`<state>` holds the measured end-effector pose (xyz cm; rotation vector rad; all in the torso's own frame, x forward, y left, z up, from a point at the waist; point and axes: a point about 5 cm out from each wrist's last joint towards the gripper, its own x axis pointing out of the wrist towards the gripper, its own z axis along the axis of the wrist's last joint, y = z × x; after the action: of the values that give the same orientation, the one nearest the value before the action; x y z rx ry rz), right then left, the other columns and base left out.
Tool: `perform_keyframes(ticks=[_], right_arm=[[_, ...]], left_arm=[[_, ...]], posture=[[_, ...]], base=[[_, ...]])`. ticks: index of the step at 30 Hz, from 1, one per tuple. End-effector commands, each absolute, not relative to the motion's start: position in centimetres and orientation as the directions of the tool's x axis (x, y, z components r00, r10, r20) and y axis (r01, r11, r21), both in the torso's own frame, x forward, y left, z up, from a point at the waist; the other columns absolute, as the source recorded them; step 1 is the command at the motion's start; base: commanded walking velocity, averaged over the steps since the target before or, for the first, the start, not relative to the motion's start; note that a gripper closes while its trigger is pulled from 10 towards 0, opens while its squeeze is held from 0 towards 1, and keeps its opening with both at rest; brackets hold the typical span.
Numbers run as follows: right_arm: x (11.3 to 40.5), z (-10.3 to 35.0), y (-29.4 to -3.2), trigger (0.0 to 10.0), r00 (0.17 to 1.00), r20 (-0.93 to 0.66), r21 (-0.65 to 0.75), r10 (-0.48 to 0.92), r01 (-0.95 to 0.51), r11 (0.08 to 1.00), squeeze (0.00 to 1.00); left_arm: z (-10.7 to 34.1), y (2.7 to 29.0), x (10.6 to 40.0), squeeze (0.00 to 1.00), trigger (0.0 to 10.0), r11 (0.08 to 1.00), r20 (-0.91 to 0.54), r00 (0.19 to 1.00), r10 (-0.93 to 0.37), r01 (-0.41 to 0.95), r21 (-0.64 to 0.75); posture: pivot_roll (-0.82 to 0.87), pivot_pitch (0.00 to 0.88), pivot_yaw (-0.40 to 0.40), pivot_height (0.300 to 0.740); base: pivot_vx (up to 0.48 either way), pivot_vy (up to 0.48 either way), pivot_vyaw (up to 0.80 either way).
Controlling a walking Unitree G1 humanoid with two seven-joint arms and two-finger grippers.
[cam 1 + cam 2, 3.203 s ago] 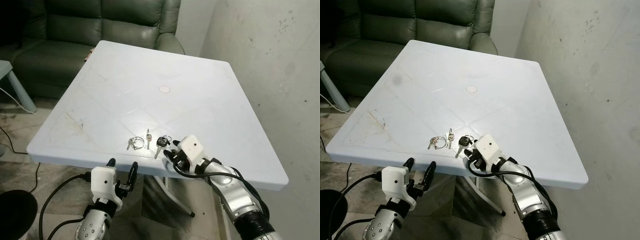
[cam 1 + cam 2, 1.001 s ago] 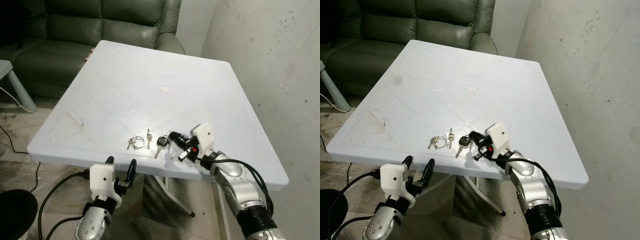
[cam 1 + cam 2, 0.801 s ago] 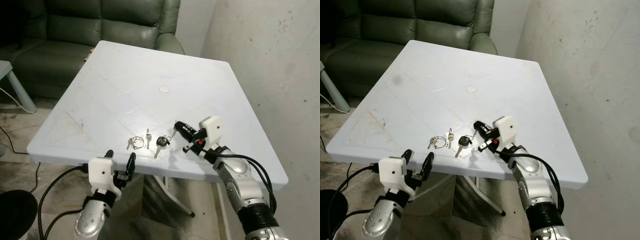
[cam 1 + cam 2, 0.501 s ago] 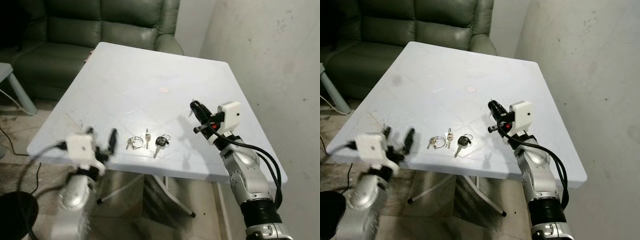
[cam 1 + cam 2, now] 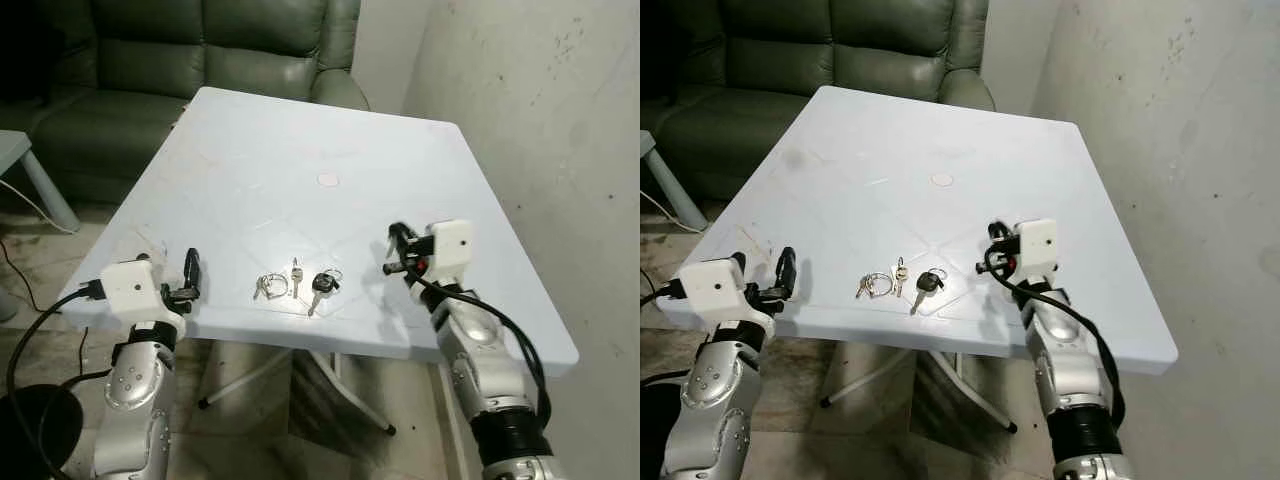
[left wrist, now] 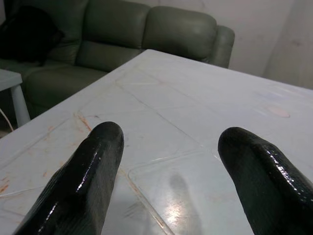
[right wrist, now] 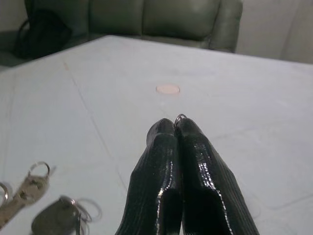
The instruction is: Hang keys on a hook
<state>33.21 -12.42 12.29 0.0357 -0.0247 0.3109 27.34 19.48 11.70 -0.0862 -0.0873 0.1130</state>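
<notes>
The keys lie near the white table's (image 5: 250,130) front edge: a looped ring with small keys (image 5: 268,287), a silver key (image 5: 296,272) and a black-headed key (image 5: 320,285). My right gripper (image 5: 394,250) hovers just right of them, above the table. In the right wrist view its fingers (image 7: 166,161) are pressed shut, with a thin wire ring (image 7: 180,117) peeking out at the tips; the keys (image 7: 29,183) lie off to one side. My left gripper (image 5: 190,275) rests over the table's front left edge, well apart from the keys, its fingers (image 6: 98,156) spread open and holding nothing.
A dark green sofa (image 5: 200,50) stands behind the table. A rough grey wall (image 5: 540,120) runs along the right side. A small round pinkish cap (image 5: 328,180) marks the table's middle. A black cable (image 5: 30,340) trails from my left arm.
My right gripper has left the keys, swung up to the right, then dropped a little. My left arm has moved from in front of the table to its front left edge. The keys have stayed put.
</notes>
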Motion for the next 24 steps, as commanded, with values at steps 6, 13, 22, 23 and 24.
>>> perform_keyframes(ticks=[6, 13, 22, 23, 24], right_arm=[[33.93, 13.32, -12.03, 10.0, 0.948, 0.055, -0.019, 0.314, -0.313, 0.949, 0.0], [33.88, 13.1, -11.97, 10.0, 0.948, 0.052, -0.02, 0.314, -0.313, 0.949, 0.0], [33.65, 13.02, -11.74, 10.0, 0.947, 0.056, -0.026, 0.317, -0.315, 0.949, 0.0], [33.57, 13.01, -11.74, 10.0, 0.946, 0.057, -0.03, 0.319, -0.317, 0.948, 0.0], [33.57, 13.01, -11.74, 10.0, 0.946, 0.057, -0.03, 0.319, -0.317, 0.948, 0.0]], left_arm=[[11.65, 19.4, 28.5, 0.0, 10.0, 0.991, 0.035, 0.992, 0.12, -0.118, -0.067], [11.49, 19.42, 28.63, 0.0, 10.0, 0.989, 0.025, 0.992, 0.121, -0.119, -0.083], [11.24, 19.41, 28.81, 0.0, 10.0, 0.979, -0.016, 0.989, 0.145, -0.146, -0.139], [11.18, 19.36, 28.8, 0.0, 10.0, 0.978, -0.023, 0.99, 0.139, -0.14, -0.156], [11.18, 19.36, 28.8, 0.0, 10.0, 0.978, -0.023, 0.99, 0.139, -0.14, -0.156]], posture=[[-0.04, 0.0, -0.065, 0.728], [-0.03, 0.0, -0.063, 0.728], [-0.03, 0.0, -0.06, 0.728], [-0.03, 0.0, -0.06, 0.728], [-0.03, 0.0, -0.06, 0.728]], base=[[0.0, 0.0, -0.64], [0.0, 0.206, -0.61], [0.0, 0.16, -0.64], [0.0, 0.0, -0.64], [0.0, 0.0, -0.64]])
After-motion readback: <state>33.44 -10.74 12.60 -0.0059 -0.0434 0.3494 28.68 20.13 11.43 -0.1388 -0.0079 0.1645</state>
